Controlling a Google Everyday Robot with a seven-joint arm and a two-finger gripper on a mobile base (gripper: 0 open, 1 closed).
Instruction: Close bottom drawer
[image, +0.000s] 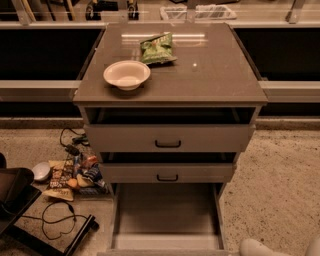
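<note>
The bottom drawer (167, 212) stands pulled far out from the foot of the bench (210, 75), under the slightly open middle drawer (200, 173). The pincer (256, 247), a white shape only partly in view, sits low before the bench's right front corner; whether it is open cannot be told. A bowl (126, 75) and a green snack bag (156, 48) rest on the bench.
</note>
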